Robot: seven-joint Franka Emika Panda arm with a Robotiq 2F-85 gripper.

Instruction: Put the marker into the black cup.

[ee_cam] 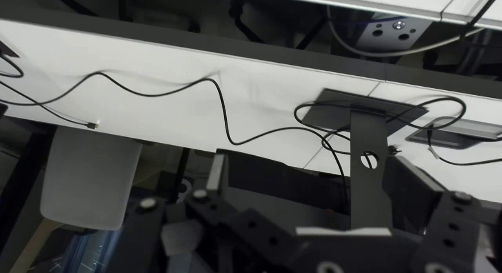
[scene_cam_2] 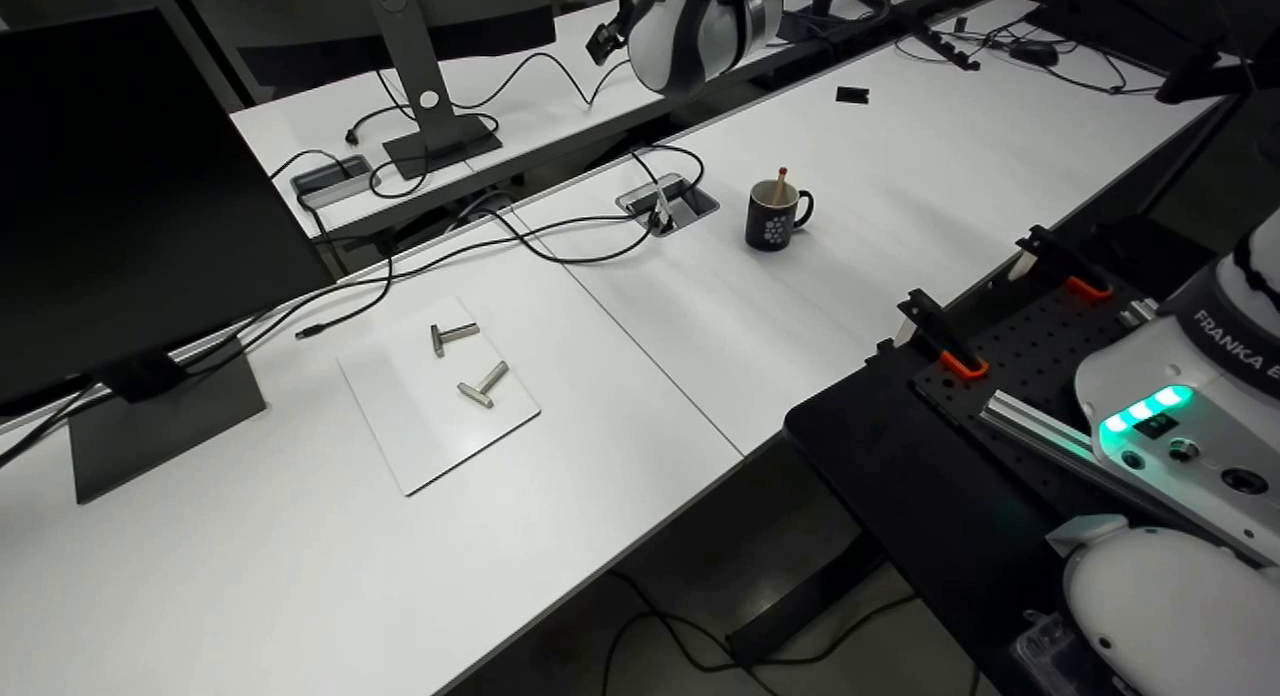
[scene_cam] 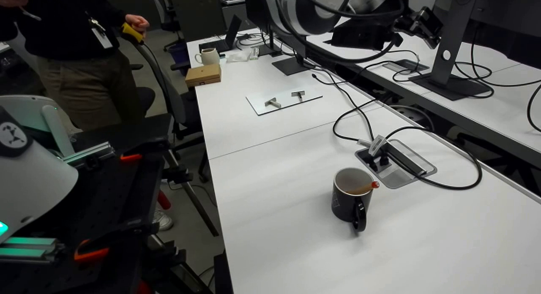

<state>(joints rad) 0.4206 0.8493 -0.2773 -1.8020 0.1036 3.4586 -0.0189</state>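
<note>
The end effector (ee_cam: 310, 167) sits right up close in my wrist view, spread wide, and I see nothing pinched in it. In both exterior views it is up high, well away from the black cup (scene_cam: 343, 205).

The cup stands upright on the white counter (scene_cam: 270, 235), near the cable box (scene_cam: 395, 178). The marker (scene_cam: 363, 188) is inside the cup. It leans on the rim, and its red end pokes out over the top. I can't see its bottom end, so I can't tell if it touches the floor of the cup. To me the job looks done.

If I had to pick the marker up, I think it would be light and stiff, and a bit slippery because it is thin and looks round. It might roll if I dropped it. I would grab it near the red end, where it sticks up past the rim, squeeze softly, and pull it up the way it leans. The cup looks hard and heavier, and it might chip or tip, so I would not bump it on the way.
</note>
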